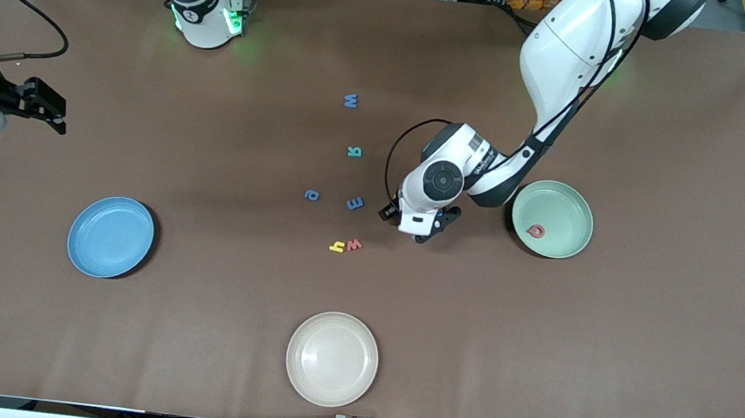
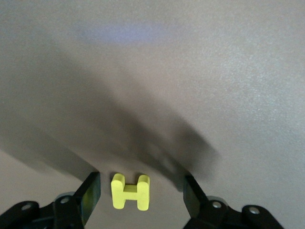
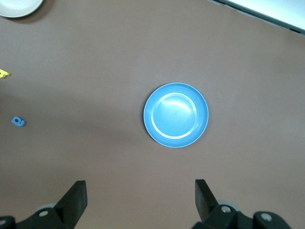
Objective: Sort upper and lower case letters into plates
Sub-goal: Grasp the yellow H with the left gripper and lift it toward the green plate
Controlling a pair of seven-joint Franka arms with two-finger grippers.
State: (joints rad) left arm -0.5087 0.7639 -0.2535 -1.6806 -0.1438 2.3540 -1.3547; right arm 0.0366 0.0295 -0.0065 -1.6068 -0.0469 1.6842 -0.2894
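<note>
1. While 7 letters wait on the brown table, only 1 has been sorted: a red letter lies in the mint green plate toward the left arm's end
2. The left gripper sits low over the table between that plate and the letter cluster, fingers spread wide and holding nothing; its wrist view shows a yellow H-shaped letter on the table between the fingers, though it is hidden in the front view
3. The blue plate, toward the right arm's end, is empty, as the right wrist view confirms
4. The right gripper waits in the air at the table's edge, above the blue plate's end, fingers wide apart and empty
5. Left to sort: a blue M, a teal letter, a blue a, a blue E, a yellow h touching a red w, and the yellow H between the left gripper's fingers
6. The cream-beige plate, nearest the front camera, holds nothing
7. Judged from this, the job has barely begun, with the upper-case plate apparently not yet started
</note>
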